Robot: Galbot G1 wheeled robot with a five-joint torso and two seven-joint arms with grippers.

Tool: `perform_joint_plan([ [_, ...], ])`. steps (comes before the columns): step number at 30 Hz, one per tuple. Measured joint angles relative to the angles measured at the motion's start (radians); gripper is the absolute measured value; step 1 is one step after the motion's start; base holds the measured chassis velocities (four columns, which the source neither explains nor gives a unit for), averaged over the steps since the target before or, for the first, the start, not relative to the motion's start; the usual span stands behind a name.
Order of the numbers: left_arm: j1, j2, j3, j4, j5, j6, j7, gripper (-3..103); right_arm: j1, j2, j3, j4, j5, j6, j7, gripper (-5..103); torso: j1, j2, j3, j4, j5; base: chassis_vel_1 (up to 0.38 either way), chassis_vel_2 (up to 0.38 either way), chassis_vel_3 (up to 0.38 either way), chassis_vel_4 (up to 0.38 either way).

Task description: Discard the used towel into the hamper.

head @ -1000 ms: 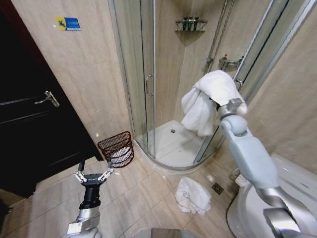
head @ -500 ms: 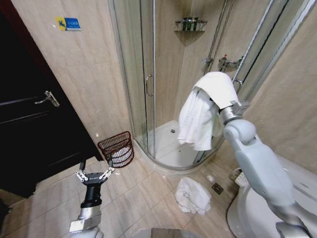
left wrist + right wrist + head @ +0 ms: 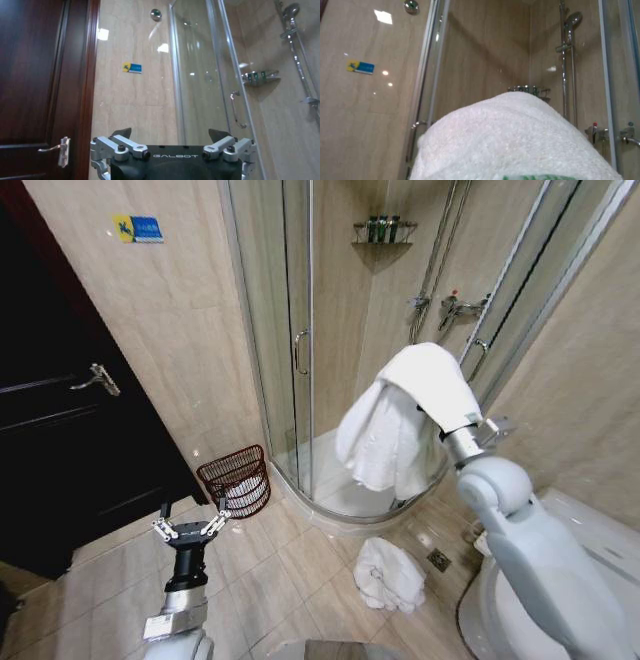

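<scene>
Draped high over the right gripper (image 3: 447, 418), white towel (image 3: 400, 420), hanging in loose folds in front of the shower enclosure (image 3: 330, 330); carried up there, presumably, to keep the trailing cloth off the floor on the way across. Gripper itself buried under the cloth, so cannot tell how closed. Down by the wall between dark door (image 3: 60, 440) and shower glass, the hamper (image 3: 236, 480), mouth tipped outward, something pale already inside, well apart from the towel. On the floor tiles near the toilet (image 3: 560, 580), a second crumpled towel (image 3: 388, 574). Low near the hamper, left gripper (image 3: 188, 529) spread wide, holding nothing, parked clear.
</scene>
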Motion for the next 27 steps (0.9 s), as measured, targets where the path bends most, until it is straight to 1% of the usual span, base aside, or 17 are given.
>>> perform_joint_plan([
  [3,0.000,-0.035,0.000,0.010,0.009,0.005,-0.004,100,-0.072,0.052,0.022,0.046,-0.048,0.012,-0.037,4,0.000,0.000,0.000,-0.0002,0.0001,0.000,0.000,0.000,0.000],
  [5,0.003,-0.037,0.000,0.009,0.010,0.006,-0.004,100,-0.082,0.059,0.022,0.054,-0.055,0.014,-0.042,4,0.000,0.000,0.000,-0.0002,0.0003,0.000,0.000,0.000,0.000],
  [9,0.014,-0.041,-0.011,0.002,0.010,0.005,-0.012,100,-0.152,0.122,0.012,0.098,-0.126,0.019,-0.072,4,0.000,0.000,0.000,0.0000,-0.0001,0.000,0.000,0.000,0.000],
  [10,0.014,-0.041,-0.011,0.002,0.010,0.005,-0.012,100,-0.152,0.122,0.012,0.098,-0.126,0.019,-0.072,4,0.000,0.000,0.000,0.0000,-0.0001,0.000,0.000,0.000,0.000],
  [13,0.026,-0.041,-0.028,-0.006,0.004,0.001,-0.016,100,-0.191,0.172,-0.004,0.111,-0.180,0.035,-0.085,4,0.000,0.000,0.000,0.0000,0.0001,0.000,0.000,0.000,0.000],
  [14,0.026,-0.041,-0.028,-0.006,0.004,0.001,-0.016,100,-0.191,0.172,-0.004,0.111,-0.180,0.035,-0.085,4,0.000,0.000,0.000,0.0000,0.0001,0.000,0.000,0.000,0.000],
  [17,0.032,-0.041,-0.055,-0.022,-0.017,-0.001,-0.016,100,-0.235,0.209,-0.014,0.126,-0.218,0.052,-0.103,4,0.000,0.000,0.000,0.0001,0.0002,0.000,0.000,0.000,0.000],
  [18,0.032,-0.041,-0.055,-0.022,-0.017,-0.001,-0.016,100,-0.235,0.209,-0.014,0.126,-0.218,0.052,-0.103,4,0.000,0.000,0.000,0.0001,0.0002,0.000,0.000,0.000,0.000],
  [20,0.024,-0.040,-0.082,-0.029,-0.035,0.004,-0.014,100,-0.262,0.224,-0.016,0.129,-0.256,0.072,-0.125,4,0.000,0.000,0.000,0.0000,0.0001,0.000,0.000,0.000,0.000],
  [27,0.005,-0.040,-0.121,-0.038,-0.084,0.014,-0.009,100,-0.298,0.219,-0.046,0.143,-0.283,0.081,-0.131,4,0.000,0.000,0.000,-0.0001,0.0001,0.000,0.000,0.000,0.000],
])
